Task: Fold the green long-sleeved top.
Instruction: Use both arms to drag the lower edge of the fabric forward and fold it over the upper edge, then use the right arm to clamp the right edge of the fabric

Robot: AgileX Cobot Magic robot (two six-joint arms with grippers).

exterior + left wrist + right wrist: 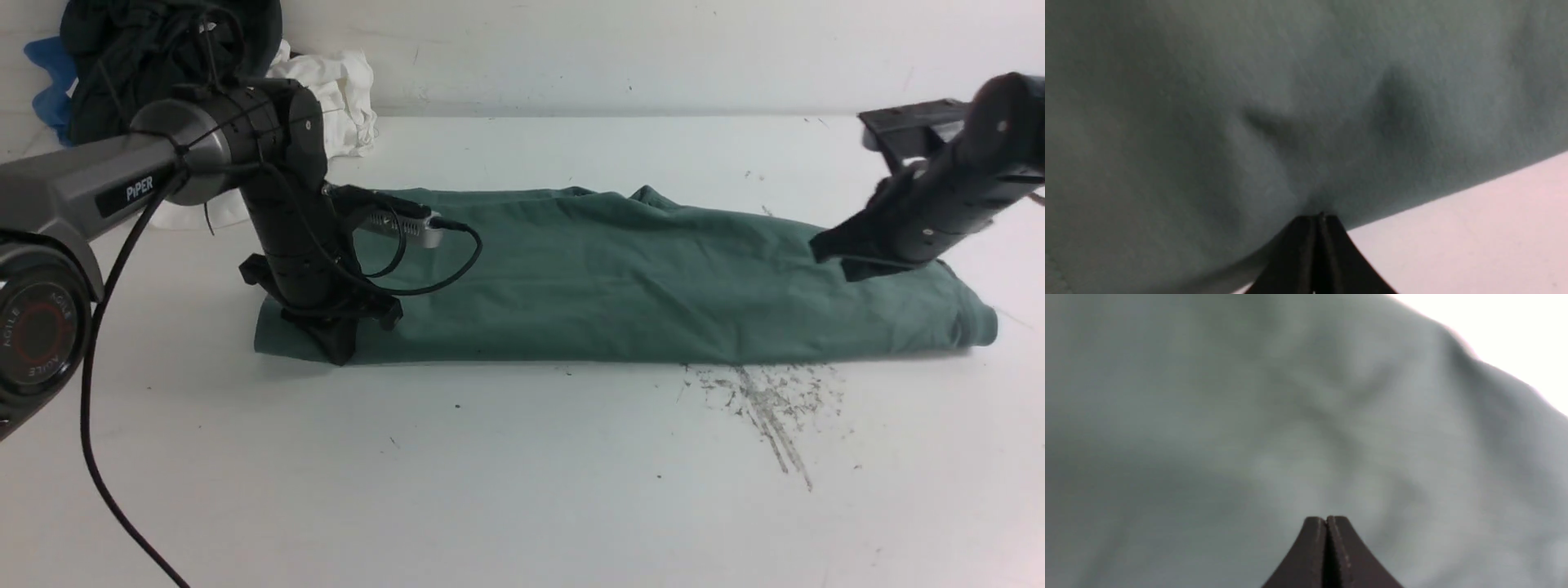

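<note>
The green long-sleeved top (620, 278) is laid across the middle of the counter (490, 474) as a long band folded from left to right, its near edge straight and its far edge slightly rumpled. The left claw (339, 353) is set upright on the band's near left corner; its jaws are seen together in the left wrist view (1322, 218), with the cloth (1208, 102) puckered toward the tips, and whether a fold is pinched cannot be told. The right claw (824, 249) is held slanted just above the band's right end, its jaws (1326, 520) pressed together with nothing between them. Grey scuff marks (767, 400) are seen on the counter just near of the band. At the far left corner a dark garment (155, 49), a white garment (335, 90) and a blue garment (49, 82) are heaped.
</note>
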